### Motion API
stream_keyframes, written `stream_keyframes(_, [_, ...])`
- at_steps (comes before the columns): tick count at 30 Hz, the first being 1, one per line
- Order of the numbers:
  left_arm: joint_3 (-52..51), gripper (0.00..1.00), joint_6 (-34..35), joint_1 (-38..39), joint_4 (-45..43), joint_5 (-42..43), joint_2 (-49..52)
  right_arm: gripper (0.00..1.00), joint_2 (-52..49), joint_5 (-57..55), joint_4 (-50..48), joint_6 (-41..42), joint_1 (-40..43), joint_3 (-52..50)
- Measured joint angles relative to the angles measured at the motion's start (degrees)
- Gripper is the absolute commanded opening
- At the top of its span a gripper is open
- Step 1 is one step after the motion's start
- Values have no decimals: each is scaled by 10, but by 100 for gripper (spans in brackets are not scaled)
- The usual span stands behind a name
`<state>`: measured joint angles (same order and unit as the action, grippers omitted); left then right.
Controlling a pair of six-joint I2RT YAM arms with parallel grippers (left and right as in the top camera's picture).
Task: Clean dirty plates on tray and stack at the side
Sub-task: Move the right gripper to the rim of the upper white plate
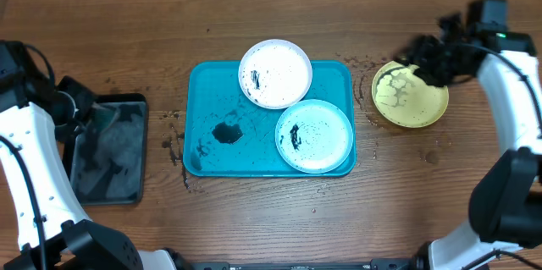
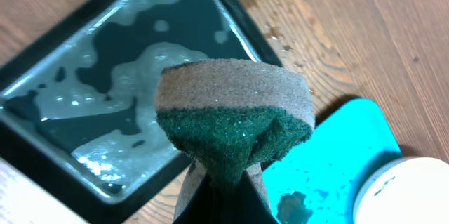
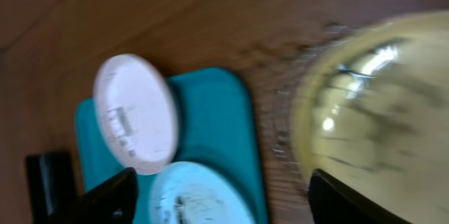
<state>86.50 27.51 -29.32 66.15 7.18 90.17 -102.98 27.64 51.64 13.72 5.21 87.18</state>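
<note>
My left gripper (image 2: 224,189) is clenched on a sponge (image 2: 235,122). My right gripper (image 3: 228,196) has its jaws spread, with nothing between them as far as the blurred wrist view shows.

The turquoise tray (image 1: 199,109) lies mid-worktop, with a dark puddle on the half toward the left edge. The black tray (image 2: 42,157), filmed with suds, sits by the left edge under my sponge.

The white plate (image 1: 275,73) overhangs the turquoise tray's rim on the far-edge side and touches the light blue plate (image 1: 314,135). Both are speckled dark. The yellow-green plate (image 1: 411,94) rests on bare wood toward the right edge, my right gripper at its rim.

I judge three risks:
- Scrubbing the overhanging white plate could rock it off the rim.
- The yellow-green plate looks wet, so a one-sided nudge may skate it.
- The soaked sponge may drip across the wood.
</note>
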Motion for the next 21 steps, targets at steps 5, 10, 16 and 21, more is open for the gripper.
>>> stream_keyframes(5, [0,4,-9,38,-3,4,0,100,-5,-44,-75,-3,-137,6])
stream_keyframes(10, [0,4,-22,68,-14,8,0,100,-31,-146,-120,0,-232,6])
stream_keyframes(16, [0,4,-26,86,-16,8,0,100,-69,-236,-146,30,-278,6])
stream_keyframes(21, [0,4,-26,87,-16,8,0,100,-122,-249,-175,59,-279,6])
